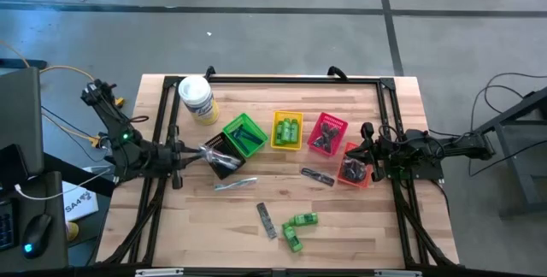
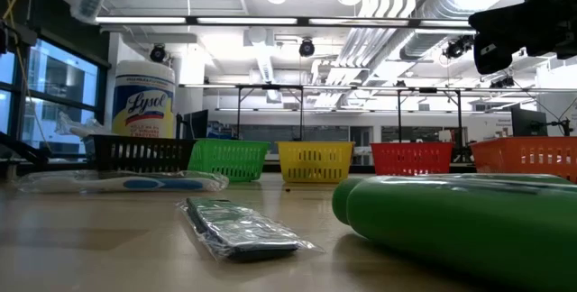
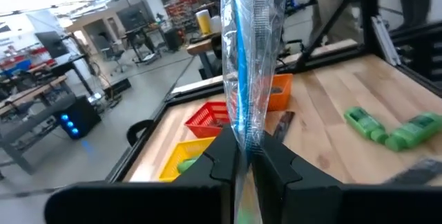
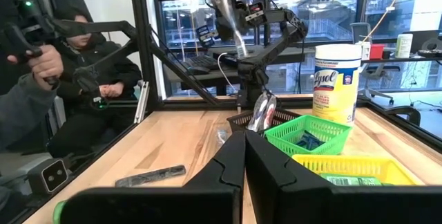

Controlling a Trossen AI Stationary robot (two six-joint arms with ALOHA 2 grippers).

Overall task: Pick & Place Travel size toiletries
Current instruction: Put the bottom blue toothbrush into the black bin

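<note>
My left gripper [image 1: 208,151] [image 3: 243,144] is shut on a clear-wrapped slim stick with a blue stripe [image 3: 245,58], above the black basket [image 1: 226,161]. My right gripper [image 1: 368,154] [image 4: 245,142] is shut and holds nothing, hovering at the orange basket [image 1: 355,168]. Lying flat on the table are another wrapped stick [image 1: 235,183] [image 2: 126,182], two dark combs [image 1: 318,176] [image 1: 267,220] and green mini bottles [image 1: 299,222] [image 2: 460,220]. More green bottles lie in the yellow basket [image 1: 288,130]. My left gripper pinches the wrapped stick by one end [image 3: 243,124] between its two fingers. The stick runs on past the fingertips, along the fingers. It is lifted clear; in the right wrist view its free end [image 4: 262,113] slants down over the black basket.
A row of small baskets crosses the table's middle: green [image 1: 244,134], yellow, pink [image 1: 327,133] and orange. A white tub with a yellow label [image 1: 197,99] stands at the far left. A black frame [image 1: 282,80] rings the table. A seated person [image 4: 76,79] shows beyond it.
</note>
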